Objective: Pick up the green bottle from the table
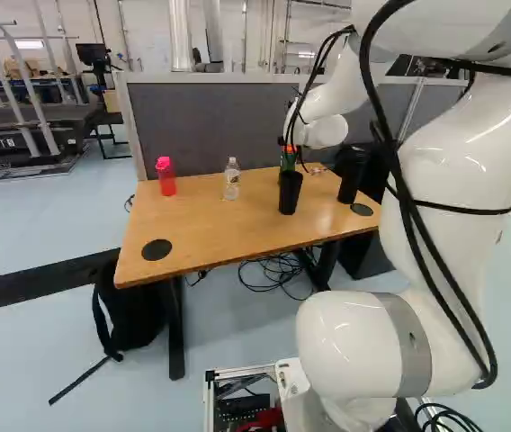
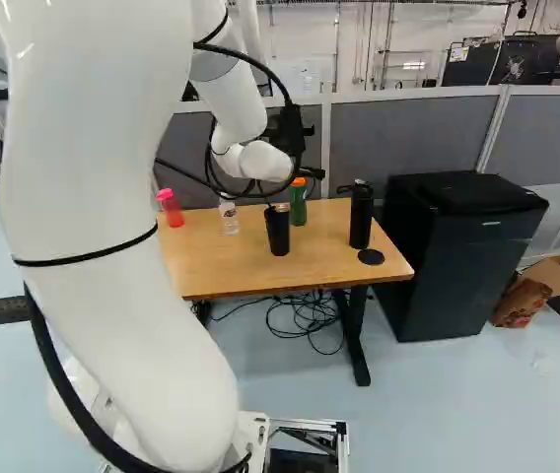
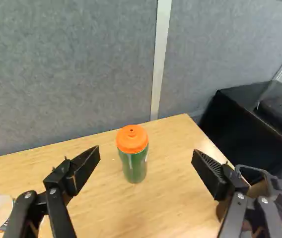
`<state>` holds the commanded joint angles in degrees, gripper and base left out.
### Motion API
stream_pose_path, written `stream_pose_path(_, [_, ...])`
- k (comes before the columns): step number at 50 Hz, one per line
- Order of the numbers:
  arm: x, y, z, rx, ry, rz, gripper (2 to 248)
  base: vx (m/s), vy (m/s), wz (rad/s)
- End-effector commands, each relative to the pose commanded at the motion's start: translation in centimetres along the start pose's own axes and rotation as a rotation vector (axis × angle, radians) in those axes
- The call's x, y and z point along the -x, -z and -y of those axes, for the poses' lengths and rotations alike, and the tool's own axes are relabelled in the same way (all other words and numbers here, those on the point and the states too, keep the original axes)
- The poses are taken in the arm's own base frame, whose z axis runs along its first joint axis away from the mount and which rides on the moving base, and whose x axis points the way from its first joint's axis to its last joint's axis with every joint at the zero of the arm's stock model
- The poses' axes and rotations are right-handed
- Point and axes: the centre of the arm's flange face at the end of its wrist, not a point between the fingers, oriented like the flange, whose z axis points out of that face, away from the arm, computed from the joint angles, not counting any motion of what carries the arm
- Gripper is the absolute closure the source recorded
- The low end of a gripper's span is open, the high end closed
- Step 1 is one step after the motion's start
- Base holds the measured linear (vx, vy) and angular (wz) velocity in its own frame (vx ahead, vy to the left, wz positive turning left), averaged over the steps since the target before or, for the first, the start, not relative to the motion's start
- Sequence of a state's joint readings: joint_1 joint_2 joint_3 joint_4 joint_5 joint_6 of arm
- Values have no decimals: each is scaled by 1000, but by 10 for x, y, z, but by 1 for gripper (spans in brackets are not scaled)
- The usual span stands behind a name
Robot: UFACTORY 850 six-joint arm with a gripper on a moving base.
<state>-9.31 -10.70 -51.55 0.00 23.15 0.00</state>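
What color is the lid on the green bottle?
The lid is orange, and it shows best in the wrist view.

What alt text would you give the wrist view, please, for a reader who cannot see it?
A green bottle with an orange cap stands upright on a wooden table, ahead of the open black hand and not gripped. A grey partition rises behind the table, with a black cabinet to one side.

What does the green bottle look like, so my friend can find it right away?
Look for the wooden table in front of the grey partition. Near its back edge, just behind a black cup, stands the green bottle. Its bright orange top sets it apart from the pink bottle and the clear bottle.
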Motion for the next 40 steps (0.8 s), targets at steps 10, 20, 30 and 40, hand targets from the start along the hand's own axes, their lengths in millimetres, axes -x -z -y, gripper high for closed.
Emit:
stream_pose_path(10, [-8,-11,4,-6,3,71,3,0,0,0])
stream_pose_path(20, [-17,-21,8,-12,7,141,3,0,0,0])
stream_pose_path(30, [-24,-30,12,-17,11,214,3,0,0,0])
stream_pose_path(40, [-28,-45,13,-18,12,270,3,0,0,0])
